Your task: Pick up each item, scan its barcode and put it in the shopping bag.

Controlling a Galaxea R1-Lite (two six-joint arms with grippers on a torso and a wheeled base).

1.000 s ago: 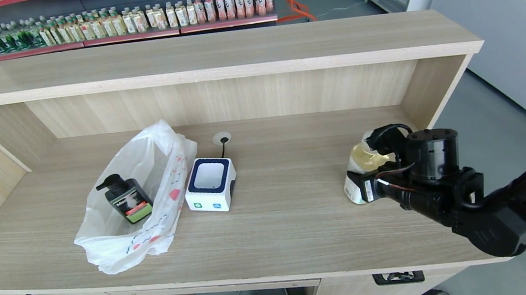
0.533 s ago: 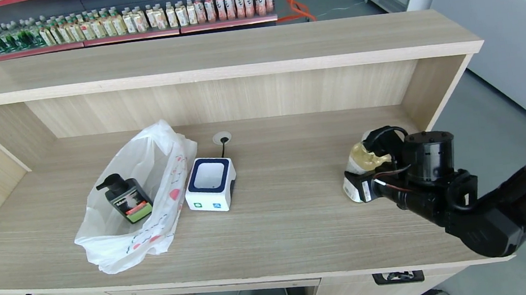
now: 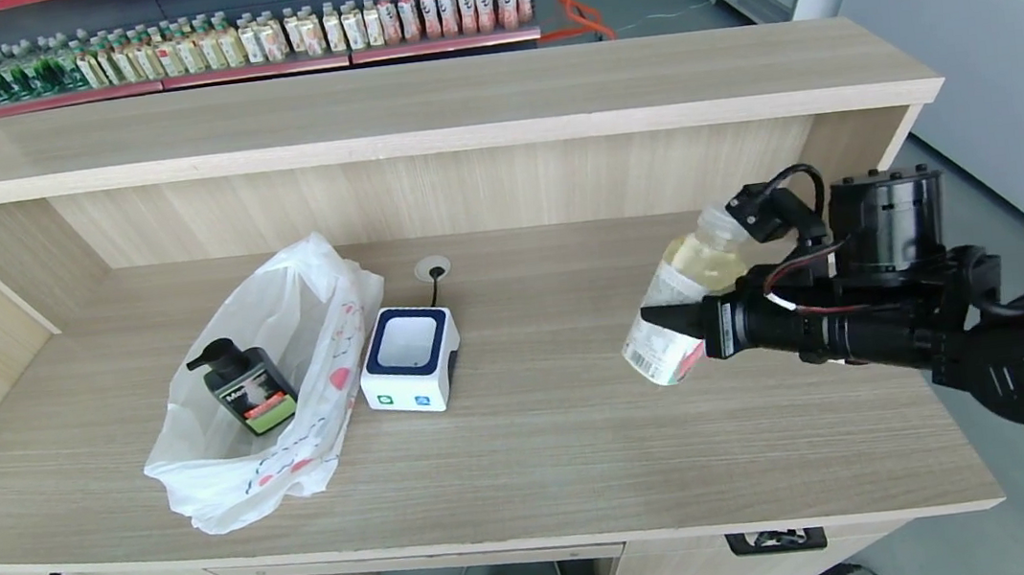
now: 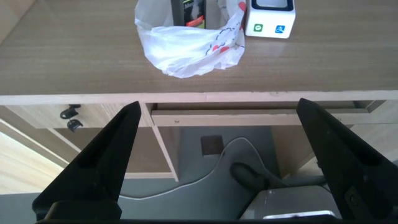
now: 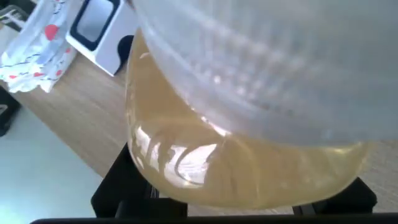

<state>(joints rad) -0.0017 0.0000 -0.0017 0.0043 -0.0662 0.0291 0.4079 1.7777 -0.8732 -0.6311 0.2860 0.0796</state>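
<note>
Counter (image 3: 537, 420): wooden; it carries the scanner, from which all places below are told.
Bag (image 3: 235, 483): white plastic, open, just left of the scanner and perhaps touching it.
Right gripper (image 3: 704, 261): well right of the scanner, above the counter, closed around the bottle with a finger on each side.
Left gripper (image 4: 211, 168): nearer the robot than the scanner and higher than the counter edge; its fingers are spread wide with nothing between them.
Scanner (image 3: 411, 359): small white box with a dark-framed window facing up.
Bottle (image 3: 682, 302): clear, with yellowish liquid and a white label. It is held in the air well right of the scanner, tilted, its bottom toward the scanner. Its barcode faces up.
Pump bottle (image 3: 244, 387): dark, left of the scanner, inside the bag.
Done: one item is packed, it seems, and the bottle is picked up.
Left: the bottle must probably go over the scanner window, label down, and then into the bag.
</note>
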